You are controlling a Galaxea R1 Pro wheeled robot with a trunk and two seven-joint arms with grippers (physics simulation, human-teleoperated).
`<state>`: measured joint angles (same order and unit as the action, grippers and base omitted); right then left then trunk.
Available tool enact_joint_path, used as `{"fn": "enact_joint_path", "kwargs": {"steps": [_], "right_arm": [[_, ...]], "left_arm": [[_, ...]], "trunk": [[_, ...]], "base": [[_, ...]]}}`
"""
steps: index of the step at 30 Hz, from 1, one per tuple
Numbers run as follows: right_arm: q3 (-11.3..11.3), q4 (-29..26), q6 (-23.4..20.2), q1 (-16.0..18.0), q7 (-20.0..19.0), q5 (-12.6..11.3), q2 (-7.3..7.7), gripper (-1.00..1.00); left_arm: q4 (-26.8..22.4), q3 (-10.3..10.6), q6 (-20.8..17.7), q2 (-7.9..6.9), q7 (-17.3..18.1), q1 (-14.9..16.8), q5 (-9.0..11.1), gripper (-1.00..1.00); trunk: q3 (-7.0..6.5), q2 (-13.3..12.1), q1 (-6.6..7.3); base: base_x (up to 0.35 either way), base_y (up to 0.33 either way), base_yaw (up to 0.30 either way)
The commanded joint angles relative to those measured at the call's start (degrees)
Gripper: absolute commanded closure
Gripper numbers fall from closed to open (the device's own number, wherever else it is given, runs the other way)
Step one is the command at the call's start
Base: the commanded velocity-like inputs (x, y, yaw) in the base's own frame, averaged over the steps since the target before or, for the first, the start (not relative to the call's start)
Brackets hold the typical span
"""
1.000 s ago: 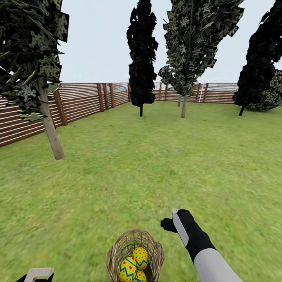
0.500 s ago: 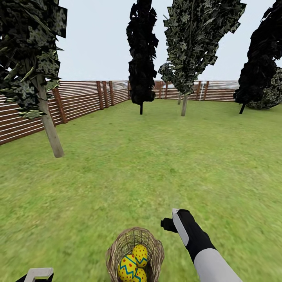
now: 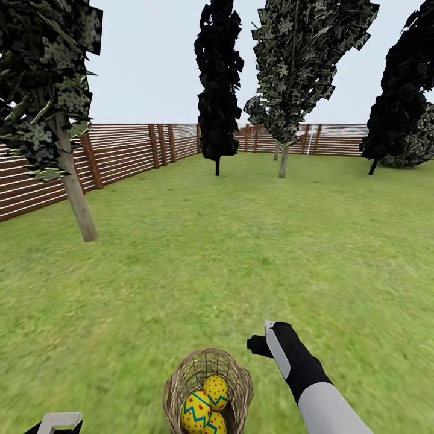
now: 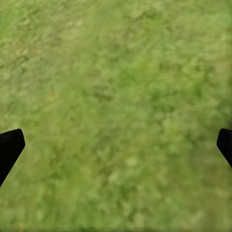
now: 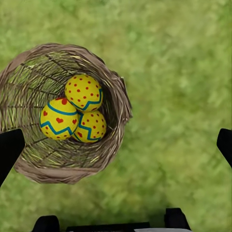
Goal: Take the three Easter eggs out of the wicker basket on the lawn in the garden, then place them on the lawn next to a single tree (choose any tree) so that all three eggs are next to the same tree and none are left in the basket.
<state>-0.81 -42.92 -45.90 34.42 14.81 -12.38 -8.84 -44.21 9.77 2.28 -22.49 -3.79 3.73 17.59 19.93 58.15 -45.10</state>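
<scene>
With all three Easter eggs (image 5: 77, 113) in the wicker basket (image 5: 118, 104), the right gripper (image 5: 116, 145) hung released overhead, needing to descend toward ten o'clock.

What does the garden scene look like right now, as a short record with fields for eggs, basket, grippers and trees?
eggs: three Easter eggs, yellow with red dots and blue zigzag bands, touching each other inside the basket
basket: wicker basket upright on the lawn
right gripper: open, above the lawn beside the basket, empty
left gripper: open, over bare grass, empty
nearest speckled tree: ahead to the left, by the fence
task progress: no egg taken out yet
</scene>
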Motion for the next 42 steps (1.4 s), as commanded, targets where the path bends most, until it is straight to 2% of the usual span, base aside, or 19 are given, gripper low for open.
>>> {"fn": "enact_joint_path", "kwargs": {"steps": [1,17,19,24,29,42], "right_arm": [[-0.1,-0.1,-0.1,0.0,0.5,-0.6,-0.04,-1.0],[0.1,1.3,-0.1,0.5,1.3,-0.5,-0.42,-1.0],[0.1,2.2,-0.1,1.3,2.0,-0.5,-0.52,-1.0],[0.1,8.8,0.0,5.7,3.9,-0.6,-0.69,-1.0],[0.1,11.8,0.0,8.8,4.3,-0.7,-0.73,-1.0],[0.1,15.8,0.0,11.9,4.5,-0.7,-0.74,-1.0]], "left_arm": [[0.0,0.4,0.3,-0.1,-0.4,0.0,0.6,-1.0],[0.0,0.4,0.5,-0.1,-0.4,0.0,0.6,-1.0],[0.0,0.4,0.6,-0.1,-0.5,0.0,0.6,-1.0],[0.0,0.4,0.6,-0.1,-0.6,0.0,0.6,-1.0],[0.1,0.4,0.6,-0.1,-0.6,0.0,0.6,-1.0],[0.1,0.4,0.7,-0.1,-0.6,0.0,0.6,-1.0]], "trunk": [[0.26,0.5,-0.23],[3.13,6.9,-3.75],[3.49,7.7,-4.18],[4.39,9.7,-5.28],[5.28,11.7,-6.38],[7.62,16.9,-9.24]], "base": [[0.0,0.0,0.0],[0.0,0.0,0.0],[0.0,0.0,0.0],[0.0,0.0,0.0],[0.0,0.0,0.0],[0.0,0.0,0.0]]}}
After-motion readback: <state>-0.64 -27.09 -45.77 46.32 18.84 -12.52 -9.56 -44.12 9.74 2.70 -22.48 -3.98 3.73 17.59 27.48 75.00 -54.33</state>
